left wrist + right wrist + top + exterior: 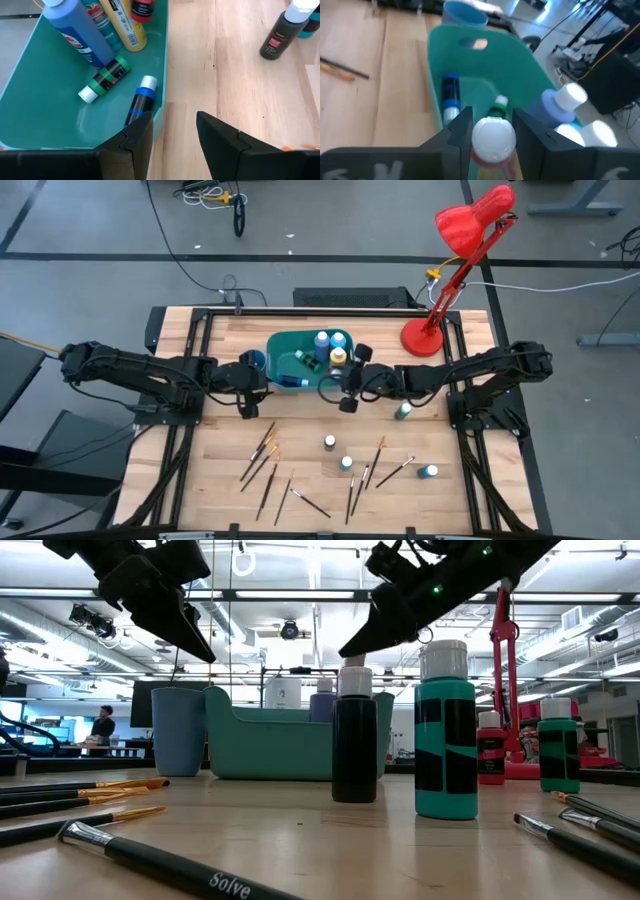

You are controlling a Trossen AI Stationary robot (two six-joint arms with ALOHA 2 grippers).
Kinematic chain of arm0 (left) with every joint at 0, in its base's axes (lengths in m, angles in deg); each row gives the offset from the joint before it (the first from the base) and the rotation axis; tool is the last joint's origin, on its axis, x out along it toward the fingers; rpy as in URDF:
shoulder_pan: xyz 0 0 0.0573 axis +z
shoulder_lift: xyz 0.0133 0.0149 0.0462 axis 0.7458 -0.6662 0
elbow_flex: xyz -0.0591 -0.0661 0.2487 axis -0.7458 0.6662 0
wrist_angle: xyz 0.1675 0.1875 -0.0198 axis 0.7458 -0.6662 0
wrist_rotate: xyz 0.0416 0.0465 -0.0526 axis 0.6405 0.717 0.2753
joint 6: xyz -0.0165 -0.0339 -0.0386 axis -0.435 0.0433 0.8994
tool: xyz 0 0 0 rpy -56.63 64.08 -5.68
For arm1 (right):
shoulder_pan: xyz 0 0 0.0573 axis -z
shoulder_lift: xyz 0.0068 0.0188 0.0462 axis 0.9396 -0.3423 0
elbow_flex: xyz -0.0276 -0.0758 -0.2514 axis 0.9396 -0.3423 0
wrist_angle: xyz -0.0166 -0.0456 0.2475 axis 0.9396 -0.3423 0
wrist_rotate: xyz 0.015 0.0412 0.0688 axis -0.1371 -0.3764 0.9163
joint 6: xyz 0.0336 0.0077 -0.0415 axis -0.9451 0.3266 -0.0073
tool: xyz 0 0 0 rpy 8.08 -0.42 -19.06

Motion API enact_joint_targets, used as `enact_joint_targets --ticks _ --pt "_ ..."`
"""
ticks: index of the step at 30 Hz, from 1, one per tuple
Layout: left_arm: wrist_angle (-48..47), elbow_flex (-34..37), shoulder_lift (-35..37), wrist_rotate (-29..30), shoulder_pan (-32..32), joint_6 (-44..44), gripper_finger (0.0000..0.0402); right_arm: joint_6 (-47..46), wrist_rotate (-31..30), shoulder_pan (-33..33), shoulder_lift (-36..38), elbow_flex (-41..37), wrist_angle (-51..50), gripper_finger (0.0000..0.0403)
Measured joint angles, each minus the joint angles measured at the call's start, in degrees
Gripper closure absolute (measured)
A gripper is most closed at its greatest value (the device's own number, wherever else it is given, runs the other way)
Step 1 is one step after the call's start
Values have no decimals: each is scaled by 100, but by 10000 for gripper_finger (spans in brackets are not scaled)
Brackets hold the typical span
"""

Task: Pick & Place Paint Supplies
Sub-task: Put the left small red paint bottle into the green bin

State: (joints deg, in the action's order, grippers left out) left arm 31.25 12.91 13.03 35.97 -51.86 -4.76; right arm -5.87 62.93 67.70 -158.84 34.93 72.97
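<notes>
The teal bin [300, 352] holds several paint bottles: a tall blue one [77, 30], a yellow one [122, 25], and a green one [105, 79] and a blue one [140, 100] lying on its floor. My right gripper [492, 135] hangs over the bin's right end [343, 385], shut on a white-capped bottle. My left gripper [175, 145] is open and empty, above the bin's near wall close to the blue cup [252, 361]. Other bottles [329, 442] [403, 411] stand on the table, and thin brushes [265, 455] lie flat near its near edge. My right gripper pinches the round white cap [493, 131] of a bottle between its two fingers [461, 131], one on each side. A red body shows under the cap. The bottle is upright over the bin; whether its base rests inside I cannot tell.
A red desk lamp [460, 240] stands with its base [423, 338] at the far right of the table. In the low view a dark bottle [354, 735], a teal one [445, 735] and brushes [150, 862] sit between the bin and the near edge.
</notes>
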Motion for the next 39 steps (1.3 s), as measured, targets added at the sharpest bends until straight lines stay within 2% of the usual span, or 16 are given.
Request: enact_joint_targets --ticks 4,12,15,18,24,34,39 --pt "1 -2 -1 5 0 0 239 -82 8 52 0 0 -268 294" --pt "2 -2 -1 11 0 -4 239 -1058 145 241 0 0 -1005 294" --pt "7 0 0 11 0 -7 239 -1073 163 312 0 0 -985 294" --pt "9 -2 0 9 0 -4 239 -1129 436 420 0 0 -986 294" --pt "9 0 -1 10 0 -4 239 -1731 745 591 -92 0 -947 293" --pt "5 -2 -2 11 1 -74 239 -1888 746 612 -328 0 -912 293" --pt "7 -2 0 11 2 -74 239 -2248 779 667 -326 11 -1042 293"
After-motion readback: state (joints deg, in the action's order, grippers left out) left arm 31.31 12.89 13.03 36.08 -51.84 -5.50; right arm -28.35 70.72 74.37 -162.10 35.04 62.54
